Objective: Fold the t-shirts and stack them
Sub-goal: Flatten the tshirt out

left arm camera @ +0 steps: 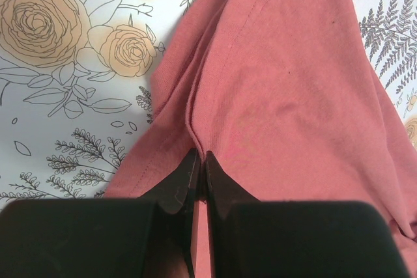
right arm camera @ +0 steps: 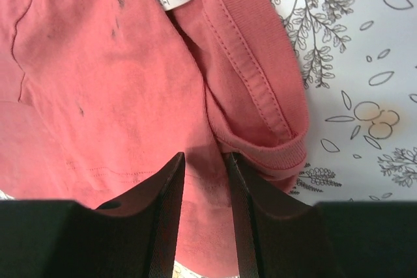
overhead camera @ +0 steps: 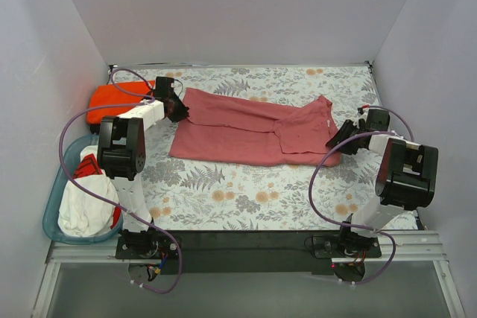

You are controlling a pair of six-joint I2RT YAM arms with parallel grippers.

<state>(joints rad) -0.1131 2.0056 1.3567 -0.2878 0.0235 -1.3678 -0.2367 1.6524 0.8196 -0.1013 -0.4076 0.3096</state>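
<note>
Rose-red t-shirt [overhead camera: 246, 128]: part-folded lengthwise, mid-table [overhead camera: 298, 199]. Left gripper [left arm camera: 199, 161]: pressed together, pinching a fold at one end. Right gripper [right arm camera: 205, 164]: narrowly parted, at bunched cloth beside the collar. Handling: lift both ends level, cloth taut, edges flush.

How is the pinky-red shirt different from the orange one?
The rose-red shirt lies spread out long across the middle of the table; the orange shirt is a small bundle at the far left. The rose-red shirt is pinched at one end by the left gripper; no gripper holds the orange shirt. As they lie, the rose-red shirt covers far more table. Both are plain cloth with no pattern.
</note>
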